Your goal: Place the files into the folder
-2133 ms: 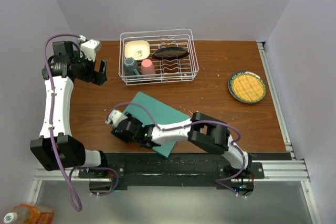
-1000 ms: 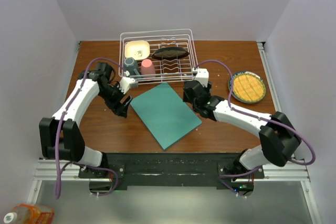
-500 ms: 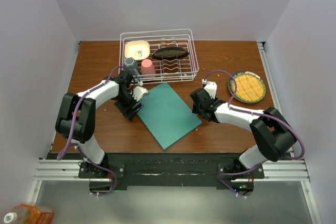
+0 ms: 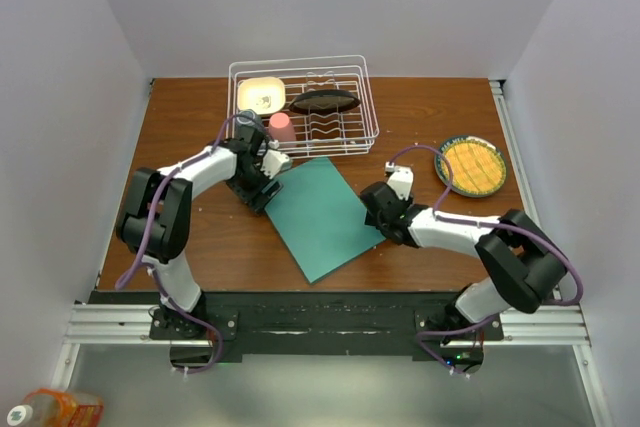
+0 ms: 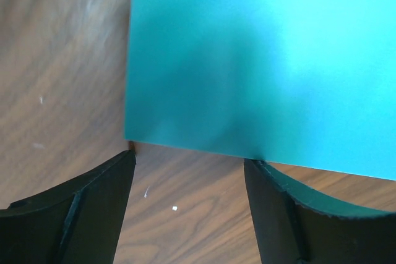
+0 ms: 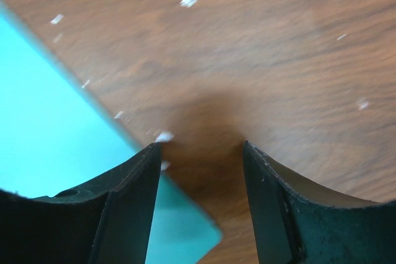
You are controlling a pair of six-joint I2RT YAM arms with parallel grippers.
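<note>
Looked down on a brown wooden bench (image 4: 430,117) carrying everything. Found the teal-green folder (image 4: 318,219) lying closed and flat near the middle of it, turned to point its corners at roughly 12, 3, 6 and 9 o'clock.

Saw a white wire dish rack (image 4: 370,112) at 12 o'clock from the folder, just beyond its far corner, holding a cream square dish (image 4: 262,95), a dark oval piece (image 4: 324,101) and a pink cup (image 4: 283,128).

Traced the left arm (image 4: 195,167) in from 7 o'clock to the folder's 9 o'clock corner, and the right arm (image 4: 450,229) in from 5 o'clock to its 3 o'clock corner.

Noted a round dark-rimmed plate (image 4: 441,163) with a yellow checked middle at 2 o'clock from the folder, well apart from it.

Through the left wrist camera, found the left pincer (image 5: 189,174) spread wide and gripping nothing, low over the wood, with the folder's edge just beyond its black fingers (image 5: 86,208) and the folder's corner close by the 9 o'clock one.

Through the right wrist camera, found the right pincer (image 6: 201,156) likewise spread and gripping nothing, bare wood between the tips, the folder's edge passing under the 9 o'clock finger and its corner lying at 6 o'clock, low in the gap. Could not tell whether either pincer touched the folder.
</note>
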